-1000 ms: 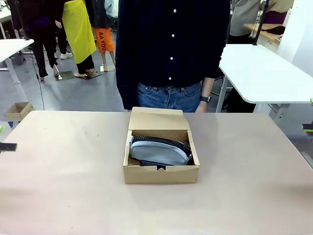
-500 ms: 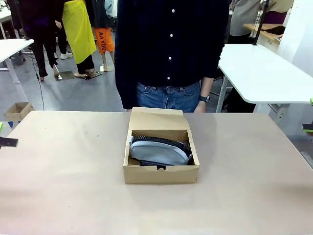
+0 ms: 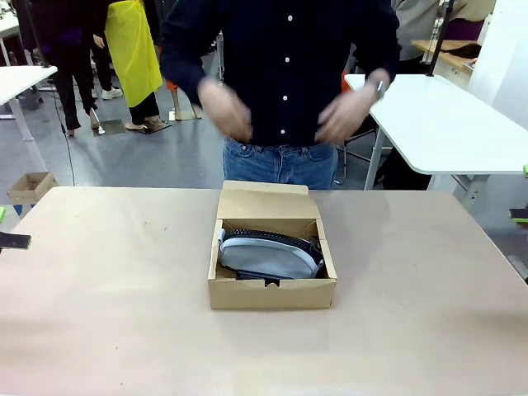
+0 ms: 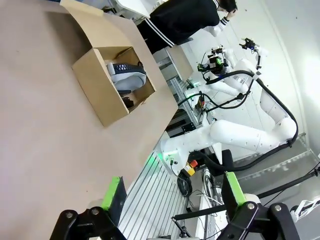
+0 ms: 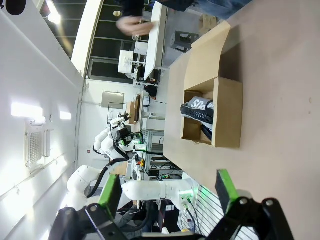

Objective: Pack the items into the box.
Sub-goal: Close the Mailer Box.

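1. Fingers of the left gripper [image 4: 174, 197] stand wide apart with nothing between them. It hangs at the near left, well apart from the box [image 4: 102, 95].
2. Fingers of the right gripper [image 5: 167, 192] are likewise spread and empty, at the near right and well clear of the box [image 5: 227, 112].
3. The box [image 3: 272, 294] sits near the middle of the table [image 3: 107, 289]. Its near wall faces the robot's side.
4. The grey pouch [image 3: 268, 254] lies inside the box and takes up most of its floor. Its long axis runs left to right across the box, with the black zipper edge arching along the far side.
5. A dark item [image 3: 252, 276] peeps out from under the pouch against the near wall. It is too hidden to say whether it is the stapler or the knife.
6. The lid flap [image 3: 264, 200] is hinged at the far wall and stands open, leaning back toward the person.
7. Beyond the box, the person's hands [image 3: 227, 111] are raised at waist height, blurred, well above the table and touching nothing.
8. Judgement: the packing looks mostly done, as no items lie loose on the table. What is left seems to be folding the flap down toward the near side and tucking it in.
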